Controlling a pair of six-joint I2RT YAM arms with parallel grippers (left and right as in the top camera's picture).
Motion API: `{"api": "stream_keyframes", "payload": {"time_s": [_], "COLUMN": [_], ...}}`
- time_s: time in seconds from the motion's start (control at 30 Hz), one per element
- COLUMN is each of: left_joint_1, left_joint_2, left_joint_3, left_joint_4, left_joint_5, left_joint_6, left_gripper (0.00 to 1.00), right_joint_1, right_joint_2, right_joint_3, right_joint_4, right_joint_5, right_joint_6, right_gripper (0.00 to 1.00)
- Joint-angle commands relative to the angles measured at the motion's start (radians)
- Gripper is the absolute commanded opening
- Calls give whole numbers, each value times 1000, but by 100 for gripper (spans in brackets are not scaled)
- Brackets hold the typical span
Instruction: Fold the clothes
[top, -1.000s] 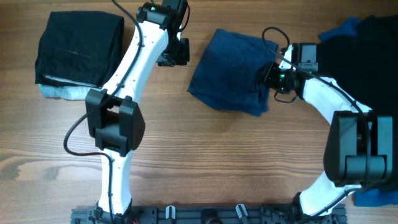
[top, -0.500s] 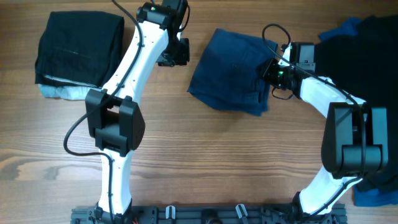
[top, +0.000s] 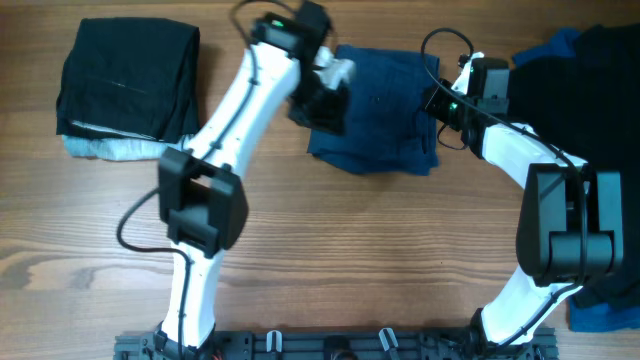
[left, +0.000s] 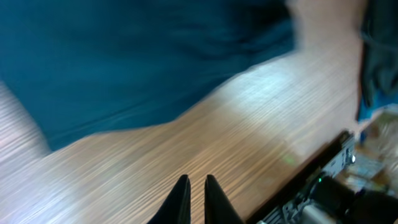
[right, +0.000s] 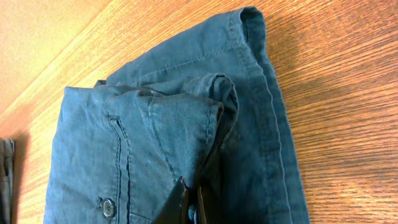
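Observation:
The navy blue shorts (top: 380, 110) lie folded at the table's top middle. In the right wrist view their waistband, a button and a raised fold (right: 186, 118) fill the frame. My right gripper (top: 443, 102) is at the shorts' right edge, and its fingers (right: 191, 188) are shut on that fold. My left gripper (top: 322, 112) hangs over the shorts' left edge. In the blurred left wrist view its fingers (left: 198, 182) are shut with nothing between them, over bare wood, and the blue cloth (left: 143, 56) lies ahead.
A folded black garment (top: 125, 75) rests on a light blue one (top: 100, 148) at the top left. A black pile (top: 590, 70) with blue cloth (top: 560, 42) lies at the top right. Royal blue cloth (top: 605, 315) is at the lower right edge.
The left arm swung right to the shorts' left edge and its gripper shut. The right gripper shut on the shorts' right edge. That edge moved up a little.

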Motion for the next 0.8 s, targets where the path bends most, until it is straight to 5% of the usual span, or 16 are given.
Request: {"api": "stream_keyframes", "payload": {"time_s": [0.0,0.37,0.53,0.77], "left_joint_1": [-147,-280,-286,-277], "left_joint_2": [-19,-65,-126,-126], "left_joint_3": [11,-293,-360,-545], "left_joint_4": [51,494,495,687], "left_joint_5": [-56,-394,-555,-476], "left_joint_6": [0,-620,-732,-772], "left_gripper": [4,4,4,4], "right_joint_1": [14,15,15,15], "right_joint_2": [11,11,11,11], "right_joint_3": [12,12,12,12], "right_joint_4": [2,-34,-40,-40], "right_joint_5": [3,3,3,3], "right_joint_6": [16,38,41,40], "right_gripper": [4,4,4,4]}}
